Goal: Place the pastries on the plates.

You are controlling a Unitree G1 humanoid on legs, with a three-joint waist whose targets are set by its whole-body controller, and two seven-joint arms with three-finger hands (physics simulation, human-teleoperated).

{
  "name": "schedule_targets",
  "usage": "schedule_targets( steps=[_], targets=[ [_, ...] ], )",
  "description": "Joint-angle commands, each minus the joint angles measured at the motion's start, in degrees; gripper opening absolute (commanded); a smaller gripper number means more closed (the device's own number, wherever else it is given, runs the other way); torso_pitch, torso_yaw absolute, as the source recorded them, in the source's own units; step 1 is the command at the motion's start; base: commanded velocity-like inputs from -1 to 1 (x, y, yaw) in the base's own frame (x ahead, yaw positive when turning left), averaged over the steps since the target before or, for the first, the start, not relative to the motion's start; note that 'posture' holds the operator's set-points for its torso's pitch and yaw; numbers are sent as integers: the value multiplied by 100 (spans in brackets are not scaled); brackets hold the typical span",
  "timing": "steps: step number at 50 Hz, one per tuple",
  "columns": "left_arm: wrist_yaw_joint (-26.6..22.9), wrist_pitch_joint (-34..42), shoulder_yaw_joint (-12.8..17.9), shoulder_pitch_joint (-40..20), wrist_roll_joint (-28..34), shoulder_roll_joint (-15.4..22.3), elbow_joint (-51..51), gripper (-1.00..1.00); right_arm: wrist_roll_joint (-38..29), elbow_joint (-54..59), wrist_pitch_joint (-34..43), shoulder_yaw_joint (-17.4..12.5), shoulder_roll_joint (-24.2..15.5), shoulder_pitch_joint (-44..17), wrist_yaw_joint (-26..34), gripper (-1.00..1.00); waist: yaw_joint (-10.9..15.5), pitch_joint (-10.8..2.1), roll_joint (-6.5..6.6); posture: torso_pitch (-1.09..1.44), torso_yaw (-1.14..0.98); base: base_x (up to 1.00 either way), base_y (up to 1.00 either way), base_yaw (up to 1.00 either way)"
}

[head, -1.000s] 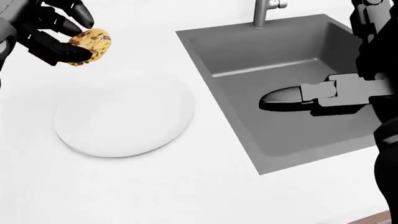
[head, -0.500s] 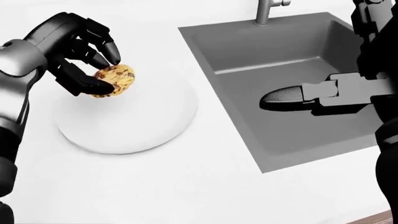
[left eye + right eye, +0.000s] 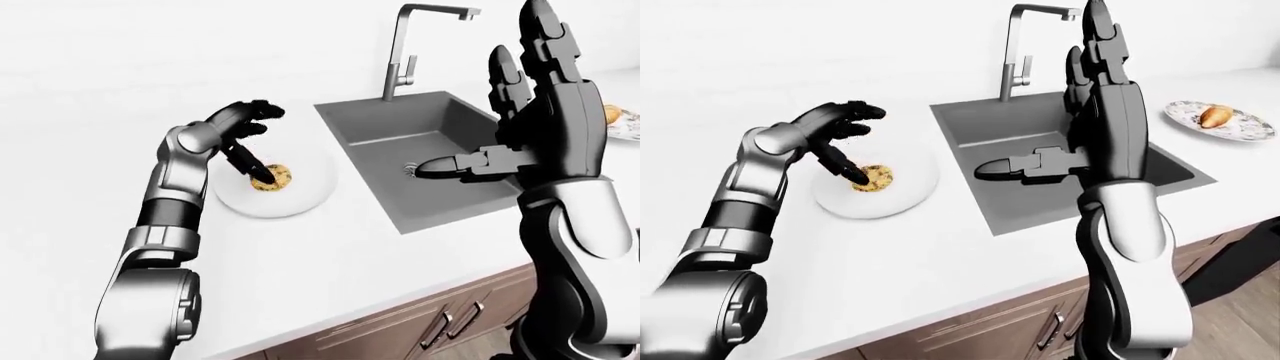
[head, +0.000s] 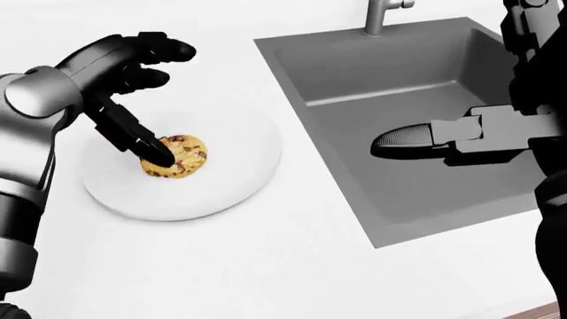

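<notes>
Head view: left hand (image 4: 133, 80) splayed over cookie (image 4: 177, 157).

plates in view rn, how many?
2. A white plate lies left of the sink, with the cookie on it under the left hand. A patterned plate at the right-eye view's right edge holds a pastry.
</notes>
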Motion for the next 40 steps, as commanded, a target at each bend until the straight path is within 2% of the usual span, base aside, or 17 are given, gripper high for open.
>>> schedule_targets(
  steps=[1,8,14,20,24,28,33,40],
  targets=[
    [34,-86,70,-235,-39,71,-239,100,-7,-134,-130,-64,-54,-155,-17,100,2,-126,7,-16,0,0,0,0],
    [87,10,187,-507,-85,216,-299,100,1,-154,-100,-74,-69,-173,-26,100,2,-122,5,-16,0,0,0,0],
    [167,266,309,-915,-180,519,-650,100,0,-179,-78,-74,-80,-172,-34,100,-11,-81,4,-16,0,0,0,0],
    [150,878,472,-1144,-339,897,-1426,100,22,-193,-63,-108,-112,-168,-31,100,-13,-37,26,-16,0,0,0,0],
    [283,1276,580,-1279,-398,1155,-2050,100,-3,-162,-105,-87,-112,-151,-34,100,-25,-9,44,-16,0,0,0,0],
    [466,2021,801,-1216,-562,1393,-3224,100,-48,-167,-47,-82,-147,-216,-25,100,-41,35,58,-16,0,0,0,0],
    [447,3172,991,-864,-798,1639,-4829,100,-77,-181,-36,-121,-183,-251,-15,100,-49,100,81,-16,0,0,0,0],
    [285,4110,1068,-669,-1018,2116,-5986,100,-38,-205,150,-208,-301,-466,-26,100,-33,158,92,-16,0,0,0,0]
  ],
)
